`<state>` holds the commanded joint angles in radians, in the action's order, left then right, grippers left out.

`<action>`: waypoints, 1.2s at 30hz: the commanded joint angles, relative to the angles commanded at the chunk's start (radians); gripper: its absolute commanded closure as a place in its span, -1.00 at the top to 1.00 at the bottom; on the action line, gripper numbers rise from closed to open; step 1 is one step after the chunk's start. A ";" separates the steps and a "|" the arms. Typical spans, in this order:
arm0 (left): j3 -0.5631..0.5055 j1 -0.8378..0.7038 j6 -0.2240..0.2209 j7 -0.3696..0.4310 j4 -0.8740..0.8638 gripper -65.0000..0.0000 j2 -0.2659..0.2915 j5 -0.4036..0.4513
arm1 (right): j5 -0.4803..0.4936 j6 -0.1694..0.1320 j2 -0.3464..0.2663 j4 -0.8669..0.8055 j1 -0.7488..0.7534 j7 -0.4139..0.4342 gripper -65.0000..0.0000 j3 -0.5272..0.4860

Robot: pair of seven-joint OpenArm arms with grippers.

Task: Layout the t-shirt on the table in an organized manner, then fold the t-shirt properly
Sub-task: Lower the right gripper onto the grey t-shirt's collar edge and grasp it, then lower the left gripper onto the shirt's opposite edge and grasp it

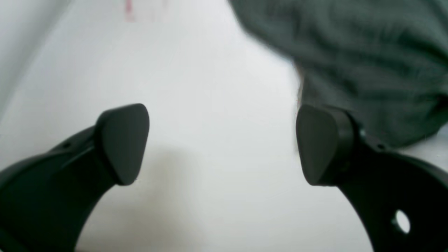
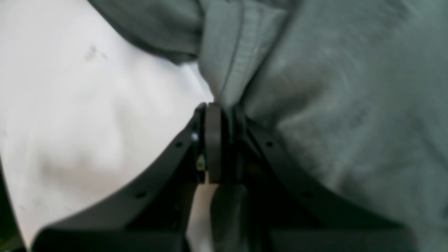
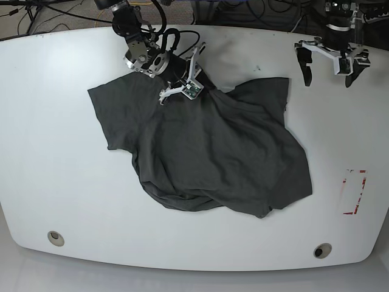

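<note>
Soft, wrinkly charcoal-grey t-shirt (image 3: 206,146), no print; ribbed hem band visible just above the right gripper (image 2: 224,140) in its wrist view. Lies crumpled mid-table, one sleeve spread flat away from the right gripper, lower hem bunched into rounded folds on the near side. Table (image 3: 48,182) glossy white, curved edges.

Right gripper: jaws pressed together on a gathered fold of the t-shirt, black curved fingers (image 2: 213,140) nearly meeting, cloth draping off to one side of them, bare table to the other. Sits at the shirt's far edge, by the neck area; exact part pinched not clear.

Left gripper (image 1: 224,143): jaws spread wide, nothing between them but bare white surface. Smooth matte black pads (image 1: 124,141), rounded-triangular. Edge of the t-shirt beyond and beside one pad, blurred; contact not discernible. In the base view, stands off the shirt's corner, apart from it.

Around: two round metal grommets (image 3: 56,238) near the table's front edge, well away from both grippers. Red-outlined rectangle mark (image 3: 354,192) beyond the shirt on the left gripper's side. Cables (image 3: 176,39) behind the right arm.
</note>
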<state>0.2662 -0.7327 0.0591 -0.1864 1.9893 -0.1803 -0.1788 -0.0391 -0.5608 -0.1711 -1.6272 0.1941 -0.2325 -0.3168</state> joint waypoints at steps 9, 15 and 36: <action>-0.084 0.095 0.002 -0.132 -0.005 0.98 0.002 0.000 | 0.000 -0.002 0.000 -0.086 0.002 -0.006 -1.00 0.064; -0.127 0.167 0.029 -0.241 -0.032 0.98 0.000 0.002 | 0.000 -0.008 0.000 -0.138 -0.006 -0.066 -1.00 0.072; -0.235 0.264 0.087 -0.282 -0.276 0.53 -0.003 0.006 | 0.000 -0.006 -0.008 -0.270 0.015 -0.120 -1.00 0.074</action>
<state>0.0315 -0.4687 0.1465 -0.4687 1.7131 -0.1834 -0.1726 -0.0391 -0.5669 -0.1788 -1.8972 0.2094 -0.3521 -0.2432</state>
